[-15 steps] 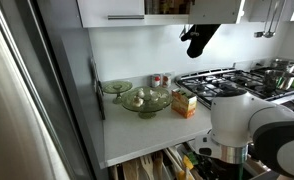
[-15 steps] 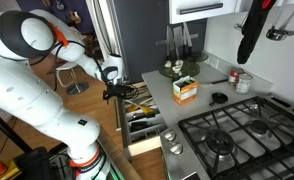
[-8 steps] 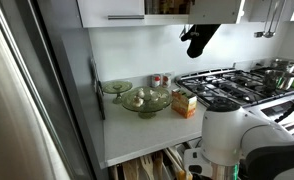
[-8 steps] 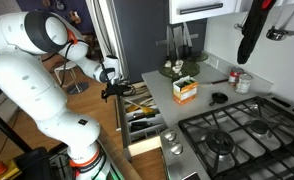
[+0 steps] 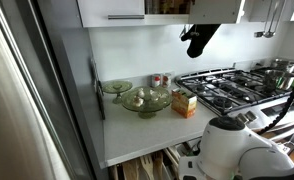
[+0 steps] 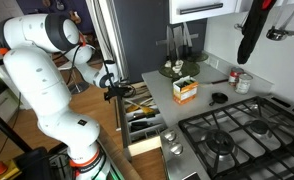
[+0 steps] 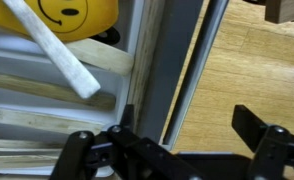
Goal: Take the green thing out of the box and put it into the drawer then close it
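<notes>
The drawer (image 6: 140, 117) stands open below the counter, with utensils between light dividers; it also shows in an exterior view (image 5: 147, 165). My gripper (image 6: 115, 90) is at the drawer's outer front edge. In the wrist view the gripper (image 7: 173, 142) is open and holds nothing. One finger is over the drawer's inside and the other over the wood floor, with the grey drawer front (image 7: 177, 60) between them. The yellow-orange box (image 6: 185, 90) stands on the counter, also seen in an exterior view (image 5: 184, 102). I cannot make out the green thing.
Pale green glass bowls (image 5: 145, 99) and red-capped jars (image 5: 159, 80) stand on the counter by the gas stove (image 6: 232, 135). A yellow smiley-face object (image 7: 77, 14) and a white handle (image 7: 57, 50) lie in the drawer. A fridge (image 6: 132, 35) stands behind the arm.
The arm's body has swung lower in one exterior view and further across in the other. The gripper has moved down and across to the drawer front and the drawer looks equally open.
</notes>
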Controlling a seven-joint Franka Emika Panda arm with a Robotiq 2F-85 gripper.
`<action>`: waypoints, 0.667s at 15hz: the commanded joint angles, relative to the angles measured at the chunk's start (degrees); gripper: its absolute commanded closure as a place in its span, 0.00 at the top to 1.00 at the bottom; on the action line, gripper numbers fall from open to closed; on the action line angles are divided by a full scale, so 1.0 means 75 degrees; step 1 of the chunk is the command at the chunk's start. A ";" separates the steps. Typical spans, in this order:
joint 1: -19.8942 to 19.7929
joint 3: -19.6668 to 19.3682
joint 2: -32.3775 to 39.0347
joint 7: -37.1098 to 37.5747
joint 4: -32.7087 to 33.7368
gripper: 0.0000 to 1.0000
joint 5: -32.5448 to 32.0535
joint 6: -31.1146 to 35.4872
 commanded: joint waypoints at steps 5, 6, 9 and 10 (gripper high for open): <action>-0.0694 0.0110 0.0229 0.1992 -0.0247 1.00 -0.2998 0.1098; -0.0766 0.0100 0.0236 0.2287 -0.0238 1.00 -0.3382 0.1116; -0.0759 -0.0172 0.0244 0.3379 -0.0200 1.00 -0.4589 0.1259; -0.0775 -0.0186 0.0287 0.3706 -0.0135 1.00 -0.4774 0.1216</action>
